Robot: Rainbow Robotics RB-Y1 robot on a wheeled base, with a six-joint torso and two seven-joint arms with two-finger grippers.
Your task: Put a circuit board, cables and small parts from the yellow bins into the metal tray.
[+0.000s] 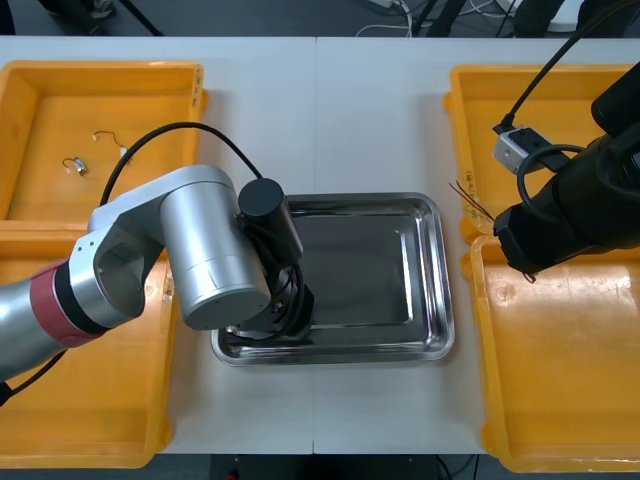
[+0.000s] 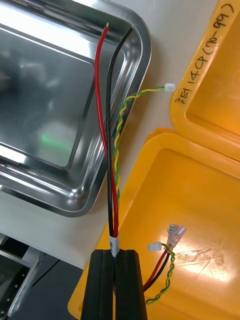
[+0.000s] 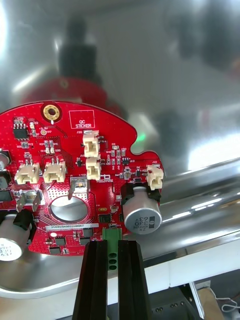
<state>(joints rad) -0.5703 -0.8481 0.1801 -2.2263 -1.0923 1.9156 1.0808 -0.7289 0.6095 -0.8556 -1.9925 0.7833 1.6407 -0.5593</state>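
circuit board (image 3: 75, 170), round and red, is in the left gripper (image 3: 112, 246), whose fingers are clamped on the green connector (image 3: 113, 235) at its edge. it is at the left end of the metal tray (image 1: 440, 300), mirrored in the shiny floor; whether it touches the floor i cannot tell. right of the tray, the right gripper (image 2: 115, 255) is closed on a bundle of cables (image 2: 107, 150): red, black and a twisted yellow-green one. they reach from the fingers across the tray's corner, and their short ends trail over a yellow bin (image 2: 200, 200).
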